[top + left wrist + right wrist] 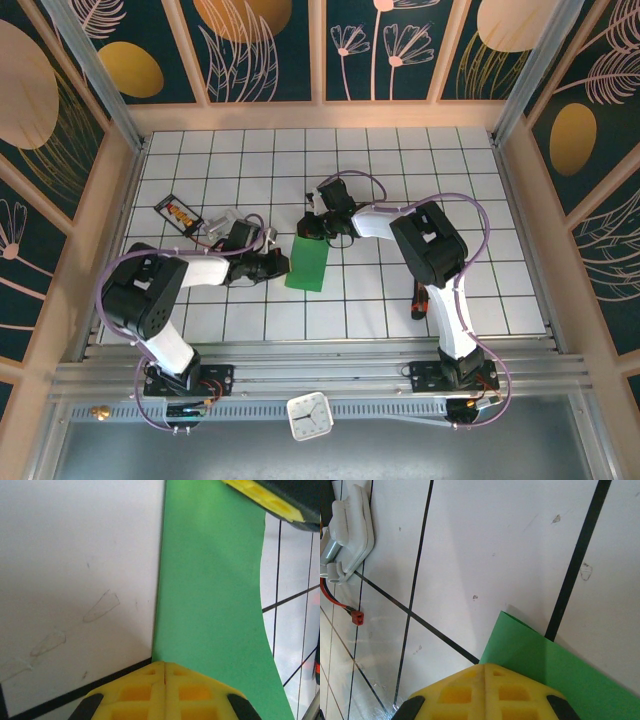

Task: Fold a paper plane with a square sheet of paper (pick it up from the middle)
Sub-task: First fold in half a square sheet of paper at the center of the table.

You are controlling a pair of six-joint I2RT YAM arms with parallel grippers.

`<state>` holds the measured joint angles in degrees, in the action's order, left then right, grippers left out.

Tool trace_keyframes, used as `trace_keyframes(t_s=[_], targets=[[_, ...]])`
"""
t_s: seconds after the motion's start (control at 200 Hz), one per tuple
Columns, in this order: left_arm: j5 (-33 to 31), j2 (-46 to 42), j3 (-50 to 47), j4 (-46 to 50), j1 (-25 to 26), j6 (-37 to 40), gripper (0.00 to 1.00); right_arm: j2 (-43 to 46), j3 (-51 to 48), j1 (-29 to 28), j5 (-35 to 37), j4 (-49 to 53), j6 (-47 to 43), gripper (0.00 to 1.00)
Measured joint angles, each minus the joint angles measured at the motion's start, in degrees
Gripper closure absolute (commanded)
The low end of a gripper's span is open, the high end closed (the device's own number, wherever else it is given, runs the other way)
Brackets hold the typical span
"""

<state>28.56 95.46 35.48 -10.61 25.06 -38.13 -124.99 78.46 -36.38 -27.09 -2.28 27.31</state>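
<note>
The square sheet of paper (308, 265) lies flat on the grid table as a narrow bright-green folded rectangle. My left gripper (283, 266) is shut, its yellow fingertips (165, 666) resting at the paper's (210, 605) near left edge. My right gripper (312, 233) is shut too, its tips (485, 667) down at the paper's (560, 675) far corner. The right gripper's yellow finger (265, 497) shows at the top of the left wrist view. Each pair of jaws has paper between them. The paper plane is not yet made.
A black card with orange pieces (178, 212) and a pale plastic part (245, 226) lie at the left. A red and black tool (420, 298) lies at the right. A white clip (347, 530) and red connector (356, 617) lie beyond the right gripper. A small clock (309, 416) sits on the near rail.
</note>
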Motion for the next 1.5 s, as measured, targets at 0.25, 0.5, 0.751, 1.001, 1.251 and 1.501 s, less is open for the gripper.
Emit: trace_keyframes(t_s=[0.25,0.5,0.751,1.001,1.251,1.501], targets=[[0.9,-1.1,-0.8,1.3,0.0,1.5,1.0,0.0,0.0,0.0,0.0,0.1,0.0,1.0],[0.9,-2.1,-0.9,3.7,0.9,3.0,1.0,0.0,0.2,-0.1,0.0,0.7,0.0,1.0],[0.5,-3.0,-1.0,5.8,2.5,3.6,1.0,0.0,0.3,-0.2,-0.2,1.0,-0.3,1.0],[0.1,-4.3,-2.0,6.6,4.3,3.6,1.0,0.0,0.3,-0.2,-0.5,1.2,-0.4,1.0],[-0.1,-5.0,-1.7,8.8,5.8,3.8,1.0,0.0,0.3,-0.2,-1.0,1.3,-0.4,1.0],[1.2,-5.3,-0.1,14.7,6.3,4.8,1.0,0.0,0.3,-0.2,-0.9,1.3,-0.4,1.0]])
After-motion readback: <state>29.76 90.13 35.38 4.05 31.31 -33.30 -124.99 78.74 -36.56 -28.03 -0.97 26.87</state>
